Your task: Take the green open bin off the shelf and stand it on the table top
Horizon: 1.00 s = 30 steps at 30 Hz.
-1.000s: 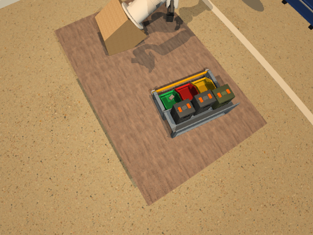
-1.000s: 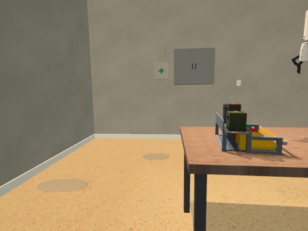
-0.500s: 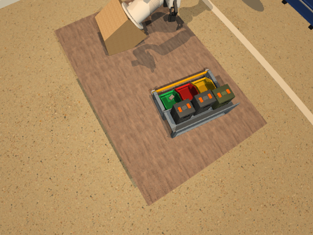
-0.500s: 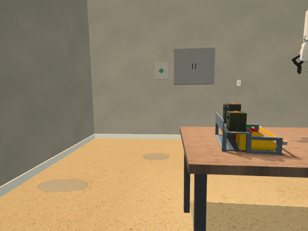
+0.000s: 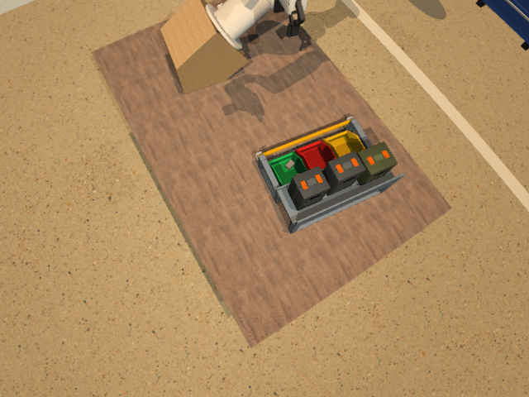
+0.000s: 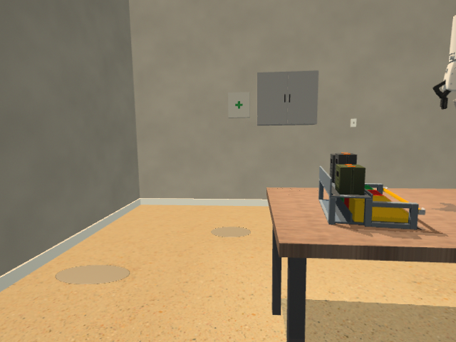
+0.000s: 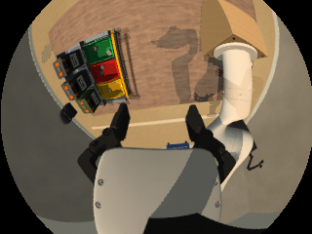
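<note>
The green open bin (image 5: 286, 168) sits at the left end of a grey shelf (image 5: 329, 179) on the wooden table, with a small grey part (image 5: 290, 163) in it. A red bin (image 5: 315, 154) and a yellow bin (image 5: 342, 143) stand beside it on the same shelf. In the wrist view the green bin (image 7: 99, 49) lies far from my fingers. My gripper (image 5: 294, 19) is open and empty, high above the table's far end, well away from the shelf. It also shows in the exterior view (image 6: 441, 96) and in the wrist view (image 7: 156, 124).
Two dark grey closed boxes (image 5: 308, 186) (image 5: 344, 169) and an olive one (image 5: 377, 160) with orange latches stand on the shelf's upper level behind the bins. A yellow rail (image 5: 305, 137) runs along the shelf front. A tan cardboard wedge (image 5: 200, 46) stands at the table's far end by my arm's base.
</note>
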Each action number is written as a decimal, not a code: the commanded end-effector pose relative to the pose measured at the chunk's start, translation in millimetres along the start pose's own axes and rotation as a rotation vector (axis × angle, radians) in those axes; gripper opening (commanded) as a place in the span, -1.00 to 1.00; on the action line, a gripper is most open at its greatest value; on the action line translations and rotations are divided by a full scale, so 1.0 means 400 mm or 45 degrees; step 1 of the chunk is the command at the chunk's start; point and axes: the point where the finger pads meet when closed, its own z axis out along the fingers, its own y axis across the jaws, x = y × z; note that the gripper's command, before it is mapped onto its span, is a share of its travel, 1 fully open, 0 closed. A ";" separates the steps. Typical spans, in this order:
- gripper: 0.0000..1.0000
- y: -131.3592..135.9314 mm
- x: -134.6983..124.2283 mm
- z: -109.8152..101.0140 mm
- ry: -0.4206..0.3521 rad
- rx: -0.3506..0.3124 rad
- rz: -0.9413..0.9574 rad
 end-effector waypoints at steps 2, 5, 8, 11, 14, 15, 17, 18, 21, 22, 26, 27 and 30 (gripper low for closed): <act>1.00 -0.001 0.000 -0.002 0.001 0.003 -0.087; 1.00 -0.001 0.000 -0.002 0.001 0.003 -0.087; 1.00 -0.001 0.000 -0.002 0.001 0.003 -0.087; 1.00 -0.001 0.000 -0.002 0.001 0.003 -0.087; 1.00 -0.074 -0.017 -0.002 0.001 0.003 -0.087; 1.00 -0.098 -0.023 -0.002 0.001 0.003 -0.087; 1.00 -0.122 -0.029 -0.002 0.001 0.003 -0.087; 1.00 -0.122 -0.029 -0.002 0.001 0.003 -0.087; 1.00 -0.122 -0.029 -0.002 0.001 0.003 -0.087; 1.00 -0.122 -0.029 -0.002 0.001 0.003 -0.087; 1.00 -0.122 -0.029 -0.002 0.001 0.003 -0.087; 1.00 -0.122 -0.029 -0.002 0.001 0.003 -0.087; 1.00 -0.170 -0.041 -0.002 0.000 0.003 -0.087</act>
